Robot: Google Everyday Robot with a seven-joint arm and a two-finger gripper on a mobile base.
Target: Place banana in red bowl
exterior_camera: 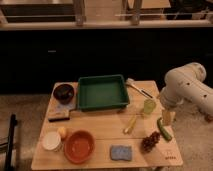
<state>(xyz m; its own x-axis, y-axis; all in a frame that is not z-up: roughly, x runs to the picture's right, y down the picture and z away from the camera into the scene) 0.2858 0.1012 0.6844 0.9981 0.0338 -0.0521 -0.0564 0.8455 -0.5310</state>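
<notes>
- Gripper (166, 117) hung low at the table's right edge, under the white arm (187, 87). Opening: couldn't tell. Load: none made out, not certain.
- And the banana?
- Banana (131, 124) lay flat on the table (100, 125), right of centre, touching nothing. From the gripper it sat at about 9 o'clock, near but apart. Long axis ran roughly 1 o'clock to 7 o'clock, so skewed to a straight sideways reach.
- What stood round it?
- Green cup (149, 106) close at its 1 o'clock. Green tray (102, 92) at its 11 o'clock. Green vegetable (164, 129) at its 3 o'clock, just under the gripper. Dark spiky cluster (150, 141) at 4 o'clock. Blue sponge (121, 152) at 7 o'clock, near the front edge.
- Red bowl?
- Red bowl (79, 146) at the banana's 8 o'clock, well apart, front-left, looked empty. Judged: reach toward 9 o'clock, close across the 1-to-7 line, then carry on toward 8 o'clock. The cup looked the likeliest thing to get clipped.
</notes>
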